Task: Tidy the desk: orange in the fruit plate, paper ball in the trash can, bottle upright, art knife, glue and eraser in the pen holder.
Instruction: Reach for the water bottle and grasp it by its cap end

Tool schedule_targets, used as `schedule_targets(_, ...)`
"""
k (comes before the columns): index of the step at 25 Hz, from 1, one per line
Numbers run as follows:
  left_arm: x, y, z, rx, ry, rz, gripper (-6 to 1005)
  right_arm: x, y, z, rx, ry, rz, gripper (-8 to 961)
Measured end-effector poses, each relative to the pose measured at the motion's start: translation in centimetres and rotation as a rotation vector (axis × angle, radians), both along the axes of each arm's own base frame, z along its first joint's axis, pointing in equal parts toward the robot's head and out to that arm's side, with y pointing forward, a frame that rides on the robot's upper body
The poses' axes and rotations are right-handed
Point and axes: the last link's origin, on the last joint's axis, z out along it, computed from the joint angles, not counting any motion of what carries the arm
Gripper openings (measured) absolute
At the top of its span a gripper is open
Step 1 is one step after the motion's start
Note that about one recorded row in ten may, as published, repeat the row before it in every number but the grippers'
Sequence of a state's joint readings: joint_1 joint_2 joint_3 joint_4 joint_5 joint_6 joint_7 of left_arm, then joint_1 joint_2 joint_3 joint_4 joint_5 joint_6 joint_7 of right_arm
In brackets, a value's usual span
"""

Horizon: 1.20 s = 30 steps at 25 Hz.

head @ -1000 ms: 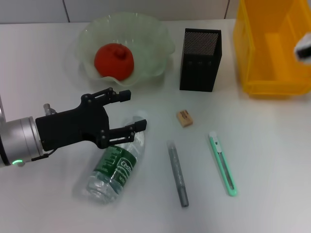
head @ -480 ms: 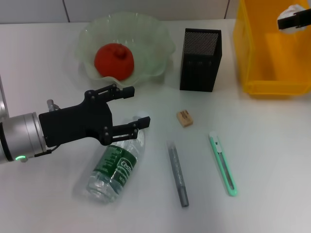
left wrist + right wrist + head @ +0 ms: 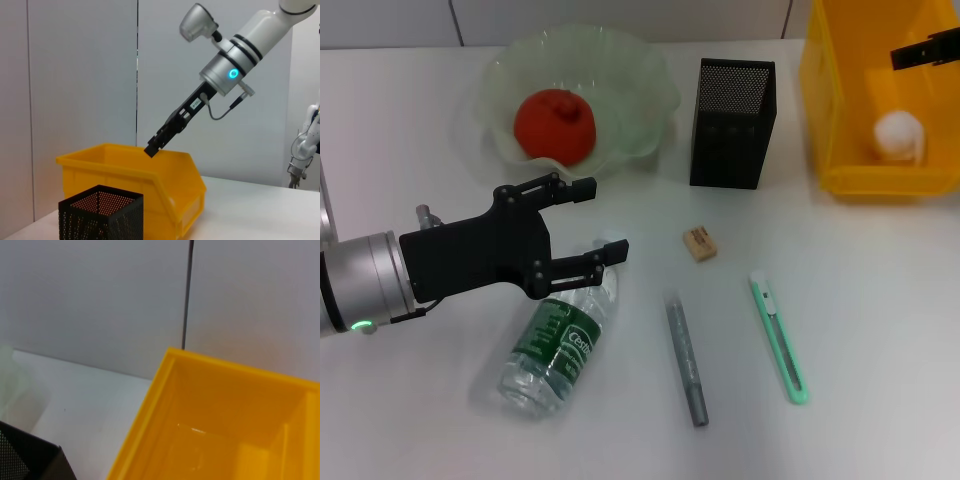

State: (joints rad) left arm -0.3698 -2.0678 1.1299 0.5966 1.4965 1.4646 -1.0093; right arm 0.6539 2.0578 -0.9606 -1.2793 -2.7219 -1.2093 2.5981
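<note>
The orange (image 3: 555, 125) lies in the pale green fruit plate (image 3: 650, 95). In the yellow trash can (image 3: 875, 175) rests the white paper ball (image 3: 900, 135), under my right gripper (image 3: 925, 50), which is open and holds nothing. The left wrist view shows that gripper (image 3: 152, 149) over the can's rim. The clear bottle (image 3: 555, 340) lies on its side. My left gripper (image 3: 600, 220) hovers open over its cap end. Eraser (image 3: 700, 243), grey glue stick (image 3: 685, 357) and green art knife (image 3: 779, 338) lie on the table. The black mesh pen holder (image 3: 732, 122) stands behind them.
The trash can (image 3: 150, 170) stands right beside the pen holder (image 3: 100, 215) at the table's far right. The right wrist view looks into the trash can (image 3: 225, 440). White tabletop surrounds the loose items.
The right gripper has let go of the paper ball, which dropped into the trash can. The left gripper moved slightly toward the bottle's cap end and now holds still.
</note>
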Motion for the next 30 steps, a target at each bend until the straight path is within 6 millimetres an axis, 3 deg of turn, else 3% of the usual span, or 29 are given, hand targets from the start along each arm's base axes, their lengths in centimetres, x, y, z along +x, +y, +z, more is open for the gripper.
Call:
schedule_targets(6,0.1,0.1,0.2,0.001,-0.007,0.003,799,-1.1,-2.5,1.1,0.014,0.109,0.092,756)
schedule_targets(7,0.1,0.1,0.3,0.003,-0.009,0.002,798,-1.3,-3.2,1.3,0.01,0.133,0.128,756)
schedule_targets(8,0.1,0.1,0.6,0.008,-0.016,-0.001,798,-1.4,-5.3,1.4,-0.004,0.201,0.236,755)
schedule_targets(9,0.1,0.1,0.6,0.008,-0.016,-0.001,798,-1.4,-5.3,1.4,-0.004,0.201,0.236,755)
schedule_targets(10,0.1,0.0,0.7,0.011,-0.021,-0.001,798,-1.2,-7.3,1.2,-0.015,0.282,0.352,754)
schedule_targets(11,0.1,0.0,0.9,0.013,-0.027,0.0,798,-1.2,-7.3,1.2,-0.015,0.282,0.352,754)
schedule_targets(13,0.1,-0.1,1.1,0.014,-0.042,0.004,798,0.7,-10.5,0.4,-0.029,0.388,0.497,753)
schedule_targets(14,0.1,-0.1,1.1,0.014,-0.042,0.004,798,0.7,-10.5,0.4,-0.029,0.388,0.497,752)
schedule_targets(15,0.1,-0.2,1.3,0.011,-0.052,0.008,798,2.6,-12.3,-0.7,-0.05,0.441,0.552,751)
schedule_targets(16,0.1,-0.2,1.3,0.011,-0.052,0.008,798,2.6,-12.3,-0.7,-0.05,0.441,0.552,751)
schedule_targets(18,0.1,-0.2,1.7,0.012,-0.068,0.021,798,5.5,-14.8,-3.0,-0.101,0.49,0.612,750)
schedule_targets(19,0.0,-0.1,2.8,0.019,-0.091,0.07,798,5.5,-14.8,-3.0,-0.101,0.49,0.612,749)
schedule_targets(22,0.3,0.0,3.9,0.013,-0.094,0.112,798,7.8,-16.8,-5.4,-0.137,0.496,0.649,748)
schedule_targets(23,0.5,0.1,5.1,0.018,-0.09,0.17,798,8.8,-17.5,-6.6,-0.142,0.498,0.651,747)
schedule_targets(30,2.6,0.0,5.6,-0.02,0.02,0.32,798,9.9,-19.0,-8.2,-0.172,0.458,0.708,743)
